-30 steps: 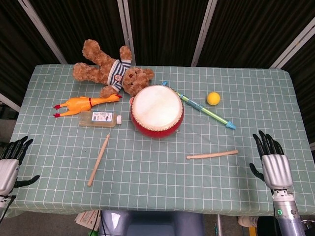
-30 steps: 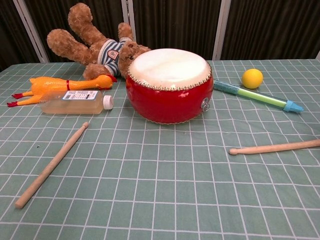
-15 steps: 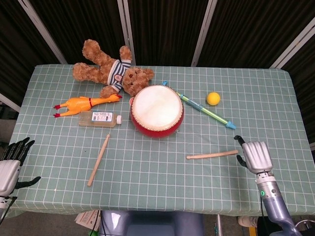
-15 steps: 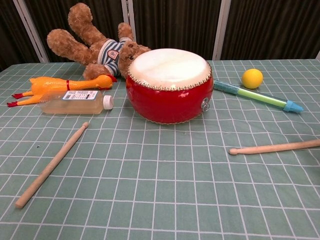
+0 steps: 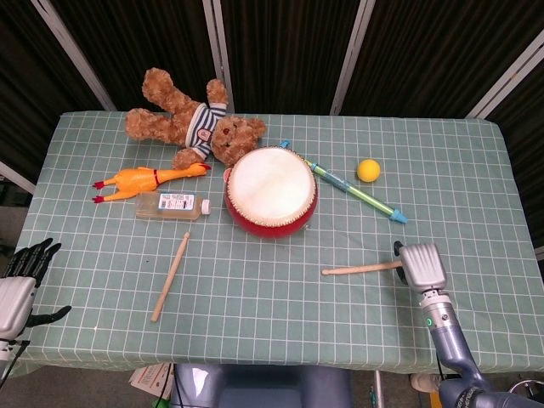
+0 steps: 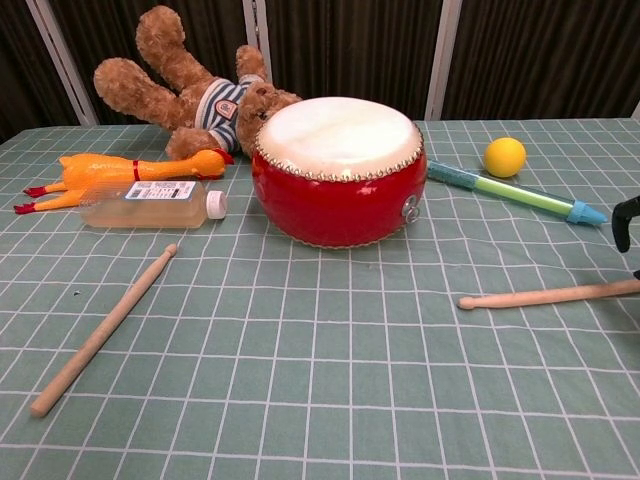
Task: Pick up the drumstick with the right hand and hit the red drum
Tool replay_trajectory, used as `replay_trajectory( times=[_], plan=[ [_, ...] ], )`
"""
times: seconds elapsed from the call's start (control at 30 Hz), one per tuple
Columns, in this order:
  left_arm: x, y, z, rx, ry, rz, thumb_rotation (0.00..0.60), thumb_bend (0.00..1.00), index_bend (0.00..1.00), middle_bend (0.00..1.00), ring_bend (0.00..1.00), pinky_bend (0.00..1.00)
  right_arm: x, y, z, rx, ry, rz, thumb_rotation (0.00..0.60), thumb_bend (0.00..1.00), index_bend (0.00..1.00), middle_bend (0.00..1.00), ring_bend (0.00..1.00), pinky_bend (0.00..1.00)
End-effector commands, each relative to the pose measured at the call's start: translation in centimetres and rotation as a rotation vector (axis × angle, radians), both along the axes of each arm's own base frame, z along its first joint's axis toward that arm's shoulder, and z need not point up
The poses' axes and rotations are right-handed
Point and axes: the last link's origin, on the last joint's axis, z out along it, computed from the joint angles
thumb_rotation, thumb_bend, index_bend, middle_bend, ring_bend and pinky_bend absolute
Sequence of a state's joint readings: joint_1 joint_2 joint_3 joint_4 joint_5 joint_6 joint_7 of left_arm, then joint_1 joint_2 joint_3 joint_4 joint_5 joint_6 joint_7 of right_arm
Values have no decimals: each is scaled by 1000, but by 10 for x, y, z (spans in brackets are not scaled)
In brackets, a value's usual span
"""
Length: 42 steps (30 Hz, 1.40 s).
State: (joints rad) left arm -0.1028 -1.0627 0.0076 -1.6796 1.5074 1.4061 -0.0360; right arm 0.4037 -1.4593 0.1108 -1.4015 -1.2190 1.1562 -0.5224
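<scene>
The red drum (image 5: pixel 271 190) (image 6: pixel 338 170), white skin up, stands mid-table. A wooden drumstick (image 5: pixel 361 269) (image 6: pixel 545 296) lies flat on the cloth to its front right. My right hand (image 5: pixel 421 263) hovers over that stick's right end, back upward and fingers curled. In the chest view only dark fingertips (image 6: pixel 625 220) show at the right edge, curled and closing around the stick. My left hand (image 5: pixel 19 280) hangs off the table's left front corner, fingers spread and empty. A second drumstick (image 5: pixel 171 276) (image 6: pixel 105 330) lies at the front left.
A teddy bear (image 5: pixel 195 123), a rubber chicken (image 5: pixel 149 179) and a clear bottle (image 5: pixel 172 206) lie left of the drum. A green-blue tube (image 5: pixel 357 193) and a yellow ball (image 5: pixel 368 170) lie to its right. The table edge (image 5: pixel 280 361) runs close to me.
My right hand has moved left and forward from the table's right front corner and come down over the drumstick's right end. The stick and my left hand have stayed put.
</scene>
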Motion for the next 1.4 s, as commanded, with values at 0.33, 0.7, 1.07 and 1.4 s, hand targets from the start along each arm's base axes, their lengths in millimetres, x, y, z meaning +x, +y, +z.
replay_trajectory(
  times=[0.33,0.7,1.07,1.4],
  plan=[
    [0,0,0,-10,-10,5,600,15,0,0,0,0,-5,-4,-22,30,8,-18,600,359,482,1000,1000,951],
    [0,1,0,-11,-16,12,600,15,0,0,0,0,-12,-10,-32,30,22,-38,600,369,481,1000,1000,951],
    [-1,1,0,-10,-18,15,600,15,0,0,0,0,-17,-7,-44,47,24,-59,600,373,482,1000,1000,951],
    [0,1,1,-5,-29,13,600,15,0,0,0,0,-13,-5,-45,49,-25,-55,600,419,999,1000,1000,951]
  ],
)
